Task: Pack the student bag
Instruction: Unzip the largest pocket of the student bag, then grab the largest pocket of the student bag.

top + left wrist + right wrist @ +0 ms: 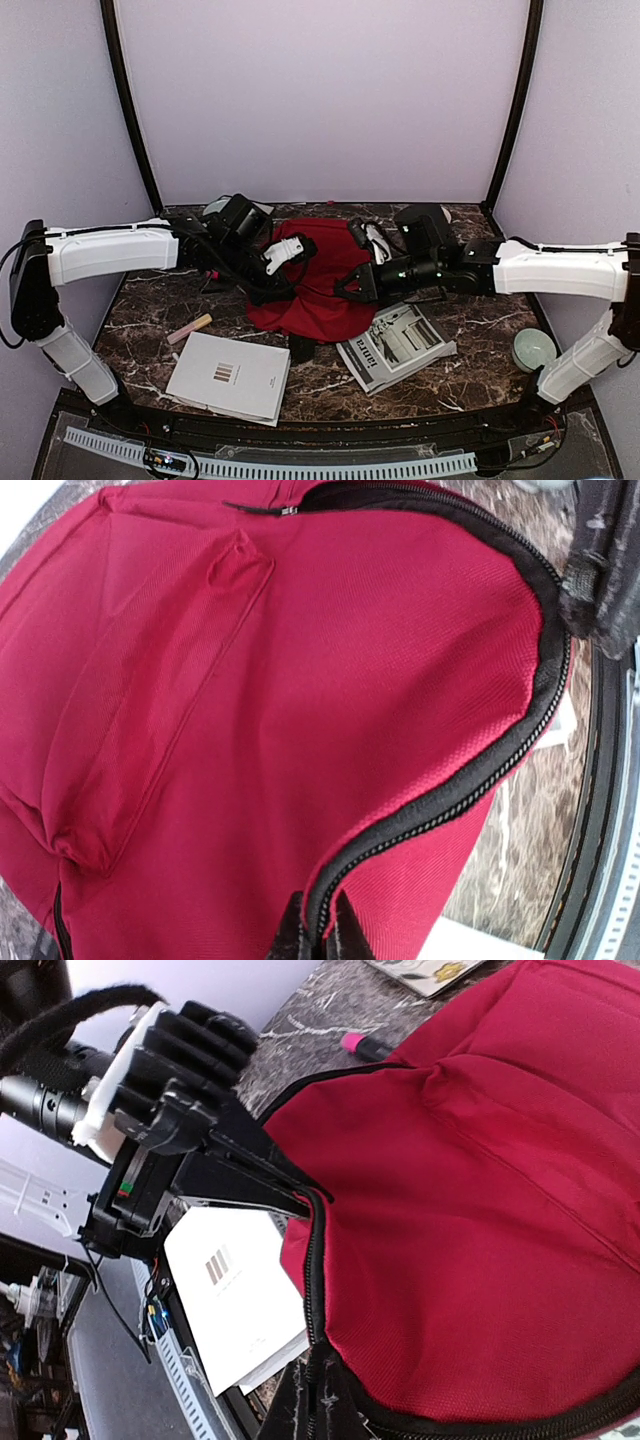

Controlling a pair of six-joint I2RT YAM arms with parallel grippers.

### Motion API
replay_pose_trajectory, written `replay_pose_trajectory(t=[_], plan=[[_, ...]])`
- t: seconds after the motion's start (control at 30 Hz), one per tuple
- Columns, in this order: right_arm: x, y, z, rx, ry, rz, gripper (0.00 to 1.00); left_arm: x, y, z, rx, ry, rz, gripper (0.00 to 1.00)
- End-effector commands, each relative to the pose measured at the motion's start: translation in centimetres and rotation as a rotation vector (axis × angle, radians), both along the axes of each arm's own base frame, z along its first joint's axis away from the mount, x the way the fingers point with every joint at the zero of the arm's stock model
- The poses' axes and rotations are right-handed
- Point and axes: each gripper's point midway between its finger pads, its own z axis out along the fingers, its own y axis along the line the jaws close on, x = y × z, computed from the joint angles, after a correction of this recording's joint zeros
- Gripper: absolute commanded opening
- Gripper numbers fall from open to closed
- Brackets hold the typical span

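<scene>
Two pincers are seen from above, both closed on the bag (315,305), which lies red and crumpled at the middle of the table (480,375). The left pincer (278,285) is clamped on its left rim and the right pincer (352,285) on its right rim. Bare marble shows at both sides. The near edge is taken up by a white book (230,375) and a magazine (397,345), the magazine just beside the bag. A pink marker (190,328) lies apart at the left.

From the left wrist, the fingers (288,942) are seen pinched tight on the black zip (480,780) of the opened mouth. Red cloth with a flat front pocket (150,700) fills the view, and the table's near edge is close at the right.

From the right wrist, the fingers (296,1412) are likewise shut on the zipped rim. The left pincer is seen gripping the same rim further along, with the white book below it at the table's edge.
</scene>
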Motion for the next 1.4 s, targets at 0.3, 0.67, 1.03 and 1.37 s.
replay_pose_trajectory(t=[0.3, 0.67, 1.03, 1.37], plan=[[-1.5, 1.1, 0.5, -0.042, -0.096, 0.059, 0.40, -1.5, 2.1, 2.4, -0.031, -0.060, 0.003, 0.40], [-0.6, -3.3, 5.7, 0.030, -0.257, 0.006, 0.63, -1.2, 0.9, 9.2, -0.308, 0.022, 0.205, 0.91], [2.2, -10.8, 6.4, -0.042, -0.338, -0.336, 0.72, -4.1, -3.2, 10.1, -0.382, 0.492, 0.313, 0.88], [0.8, -13.6, 7.5, 0.088, -0.500, -0.376, 0.83, -1.5, -1.4, 10.0, -0.612, 0.565, 0.562, 0.99]])
